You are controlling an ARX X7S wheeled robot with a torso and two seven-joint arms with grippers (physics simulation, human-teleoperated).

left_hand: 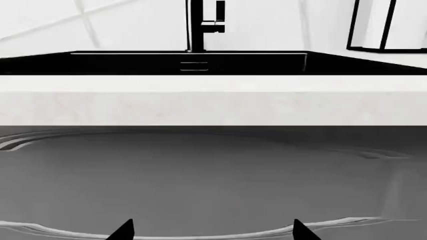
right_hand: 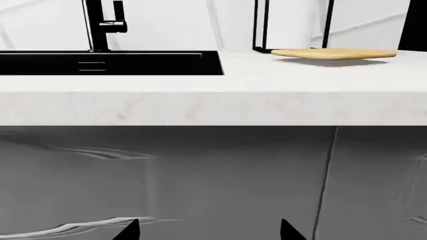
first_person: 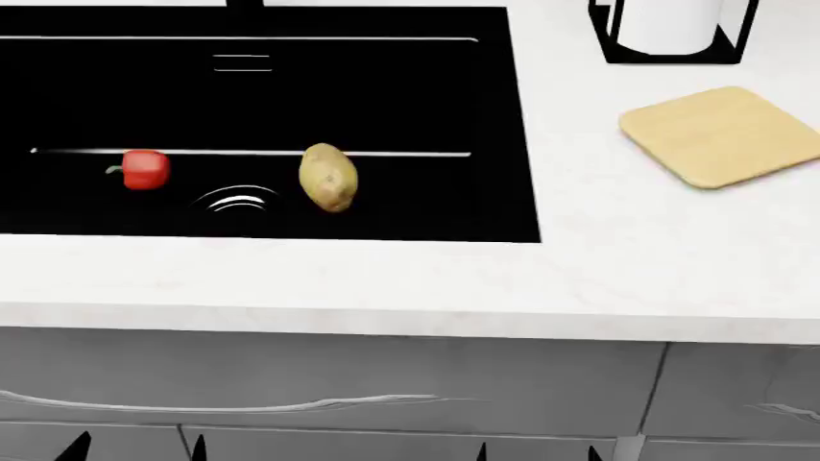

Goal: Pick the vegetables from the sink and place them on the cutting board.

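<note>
In the head view a red bell pepper [first_person: 145, 169] and a tan potato [first_person: 328, 177] lie on the floor of the black sink [first_person: 384, 115], either side of the round drain [first_person: 237, 201]. The light wooden cutting board [first_person: 721, 134] lies on the counter to the right; its edge also shows in the right wrist view [right_hand: 333, 53]. Both grippers hang low in front of the grey cabinet fronts, below the counter edge. My left gripper [left_hand: 212, 231] [first_person: 134, 447] is open and holds nothing. My right gripper [right_hand: 208, 231] [first_person: 539, 451] is open too, nothing between its tips.
A black-framed paper towel roll [first_person: 669, 29] stands behind the board. The black faucet [left_hand: 200, 25] rises at the back of the sink. A white countertop [first_person: 384, 288] runs across, with grey cabinet doors [first_person: 384, 394] beneath it.
</note>
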